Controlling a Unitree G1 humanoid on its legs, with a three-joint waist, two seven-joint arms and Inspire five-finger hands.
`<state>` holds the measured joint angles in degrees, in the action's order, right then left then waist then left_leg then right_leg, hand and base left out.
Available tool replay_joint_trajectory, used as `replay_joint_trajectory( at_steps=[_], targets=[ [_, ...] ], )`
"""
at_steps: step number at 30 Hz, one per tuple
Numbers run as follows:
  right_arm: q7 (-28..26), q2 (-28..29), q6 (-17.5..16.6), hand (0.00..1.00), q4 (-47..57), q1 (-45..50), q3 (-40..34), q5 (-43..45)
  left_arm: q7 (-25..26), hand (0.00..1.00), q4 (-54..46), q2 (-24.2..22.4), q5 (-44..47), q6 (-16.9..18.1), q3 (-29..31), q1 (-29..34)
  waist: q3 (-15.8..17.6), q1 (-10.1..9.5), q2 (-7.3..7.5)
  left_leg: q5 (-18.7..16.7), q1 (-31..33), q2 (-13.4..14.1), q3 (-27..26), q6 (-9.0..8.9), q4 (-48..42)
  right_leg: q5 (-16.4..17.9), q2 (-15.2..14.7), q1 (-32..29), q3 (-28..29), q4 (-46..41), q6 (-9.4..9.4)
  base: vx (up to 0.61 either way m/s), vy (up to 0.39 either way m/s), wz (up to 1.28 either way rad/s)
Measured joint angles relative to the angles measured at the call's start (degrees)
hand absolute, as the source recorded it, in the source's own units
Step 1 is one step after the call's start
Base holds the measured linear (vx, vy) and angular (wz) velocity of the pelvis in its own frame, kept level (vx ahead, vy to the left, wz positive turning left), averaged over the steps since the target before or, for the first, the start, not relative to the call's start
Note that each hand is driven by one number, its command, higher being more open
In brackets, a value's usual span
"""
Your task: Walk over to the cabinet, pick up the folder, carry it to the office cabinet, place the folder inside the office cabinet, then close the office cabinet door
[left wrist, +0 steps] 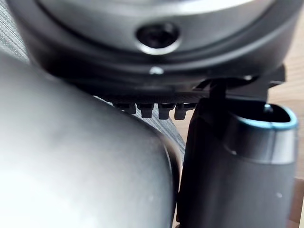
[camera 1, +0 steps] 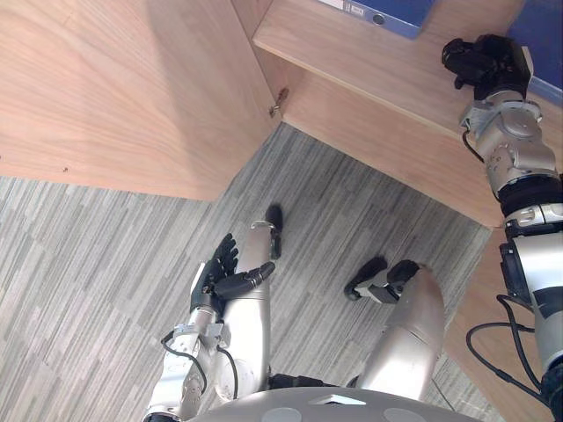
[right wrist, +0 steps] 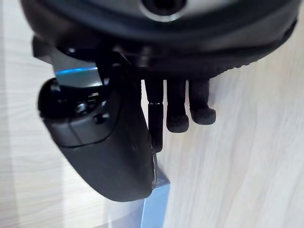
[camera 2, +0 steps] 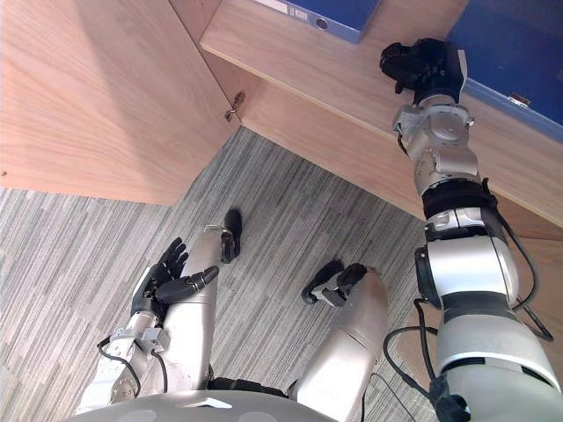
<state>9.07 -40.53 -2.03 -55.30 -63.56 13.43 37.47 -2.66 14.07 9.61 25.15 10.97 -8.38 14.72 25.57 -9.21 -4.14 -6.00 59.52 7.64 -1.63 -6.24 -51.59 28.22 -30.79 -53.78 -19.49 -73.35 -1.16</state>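
The blue folder [camera 2: 519,44] on the cabinet shelf [camera 2: 290,53] is beside the right robot hand [camera 2: 427,66]; it is not being grasped. The left robot hand [camera 1: 215,272] is being held released.

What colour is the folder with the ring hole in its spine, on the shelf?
Blue. The folder shows best in the right eye view.

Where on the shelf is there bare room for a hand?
Bare wood along the shelf front, between the hinge and the right hand. Crowded at the back and right: blue folder, second blue folder beside the hand.
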Motion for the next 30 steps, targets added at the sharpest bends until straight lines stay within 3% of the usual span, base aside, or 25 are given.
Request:
replay_joint_trajectory(
  at_steps=[13,21,30],
  targets=[
    [0.1,0.0,-0.5,0.00,0.2,-0.1,-0.4,2.3,0.5,1.00,-0.1,0.0,0.0,0.0,-0.2,0.0,0.0,-0.01,0.01,1.3,-0.2,-0.1,0.4,-0.43,0.7,-0.1,0.0,0.6,-0.7,0.4,0.18,0.00,-0.006,0.01],
    [0.9,0.0,-1.2,0.00,11.2,5.3,-5.5,2.3,1.3,1.00,-0.1,0.0,0.0,0.1,-0.1,0.0,0.1,0.15,0.11,0.6,-0.2,0.9,0.8,-1.07,-1.3,-0.2,1.0,1.3,-0.6,0.4,0.28,-0.01,0.011,-0.06],
    [2.9,0.0,-1.2,0.00,7.6,5.4,-9.6,4.7,1.6,1.00,0.1,0.1,1.1,0.1,0.0,0.0,0.1,0.92,0.23,0.7,-0.3,0.9,0.8,-1.22,-1.6,-0.4,1.0,1.3,-0.4,0.4,0.47,0.00,0.003,-0.01]
  ],
)
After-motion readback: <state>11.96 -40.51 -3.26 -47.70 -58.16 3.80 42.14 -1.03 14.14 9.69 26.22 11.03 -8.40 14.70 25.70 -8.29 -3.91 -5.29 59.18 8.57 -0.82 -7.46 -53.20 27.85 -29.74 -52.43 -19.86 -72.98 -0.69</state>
